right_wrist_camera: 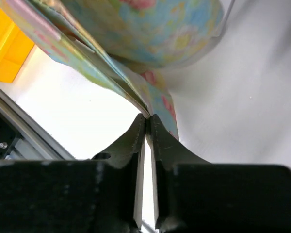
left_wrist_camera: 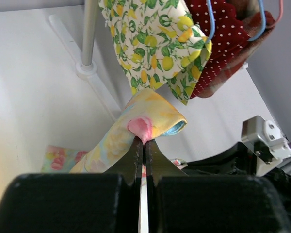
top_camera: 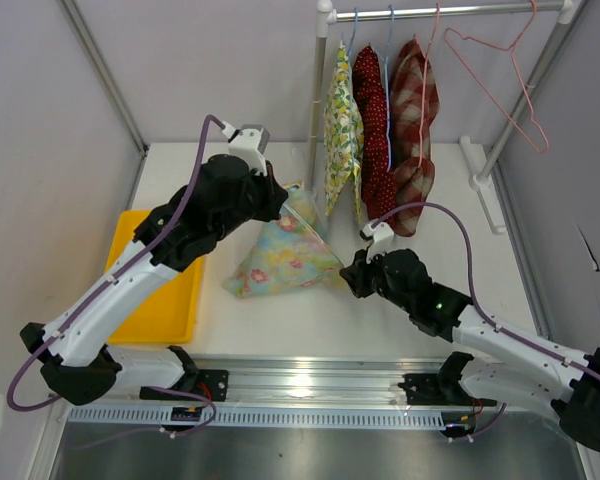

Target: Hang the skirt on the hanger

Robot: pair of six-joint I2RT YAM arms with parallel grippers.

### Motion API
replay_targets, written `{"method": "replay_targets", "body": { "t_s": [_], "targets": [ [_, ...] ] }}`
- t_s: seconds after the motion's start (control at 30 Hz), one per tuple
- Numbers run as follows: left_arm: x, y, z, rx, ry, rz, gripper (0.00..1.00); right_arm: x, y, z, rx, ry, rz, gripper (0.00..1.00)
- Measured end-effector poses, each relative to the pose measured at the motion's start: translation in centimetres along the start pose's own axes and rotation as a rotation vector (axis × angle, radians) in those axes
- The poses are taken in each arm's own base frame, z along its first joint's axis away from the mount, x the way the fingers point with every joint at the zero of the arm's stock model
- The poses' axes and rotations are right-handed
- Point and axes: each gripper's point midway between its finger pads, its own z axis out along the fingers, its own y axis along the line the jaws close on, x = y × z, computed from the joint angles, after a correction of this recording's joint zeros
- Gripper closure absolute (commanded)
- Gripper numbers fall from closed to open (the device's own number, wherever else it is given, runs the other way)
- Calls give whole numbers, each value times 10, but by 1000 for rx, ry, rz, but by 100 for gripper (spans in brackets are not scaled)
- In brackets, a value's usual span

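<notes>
Pastel floral cloth is what both tools have hold of, so I judge the task to be at its lifting stage: the skirt (top_camera: 280, 255) is raised along one edge but not yet on any hanger. It sits in front of the rail (top_camera: 440, 12), lower than the three garments hung from it, with its bottom edge resting on the table (top_camera: 280, 320). A pink hanger (top_camera: 490, 91) hangs bare from the right end of the rail, well apart from the skirt, and I take that as the one to use. What is left, as I read it, is to raise the waistband, carry it towards that end of the rail and get it onto the hanger. The left gripper (top_camera: 283, 203) is closed tight on a folded corner of the skirt, holding it up to the left of the lemon-print garment (left_wrist_camera: 155, 43) on the rail; in its wrist view the fingers meet with fabric bunched at their tips. The right gripper (top_camera: 348, 268) is clamped on another edge, further forward of the rail and lower; its wrist view shows the fingers nearly together with a thin fold pinched between them.
</notes>
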Motion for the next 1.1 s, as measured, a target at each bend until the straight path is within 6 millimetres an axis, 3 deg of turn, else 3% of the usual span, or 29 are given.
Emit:
{"method": "replay_targets", "body": {
  "t_s": [0.17,0.27,0.47,0.6,0.67,0.8,0.9,1.0,1.1],
  "targets": [
    [-3,9,3,-19,-3,-10,100,-3,0,-1,-7,18,-5,90],
    [-2,10,4,-21,3,-9,100,1,0,4,-14,36,-16,74],
    [-3,9,5,-16,3,-4,100,21,-12,19,-15,113,-46,51],
    [-4,7,4,-7,3,-4,100,38,-17,31,-24,159,-46,49],
    [-6,6,3,-1,1,-5,100,47,-17,35,-33,179,-44,51],
    [-8,5,2,2,-4,-6,100,57,-15,42,-53,204,-39,85],
    [-8,6,3,-2,-5,-5,100,58,-14,43,-55,205,-30,97],
    [-11,13,4,-17,-11,-14,100,54,-16,39,-41,197,-23,100],
    [-18,34,9,-43,-19,-47,100,40,-21,26,8,183,-22,100]
  ]
}}
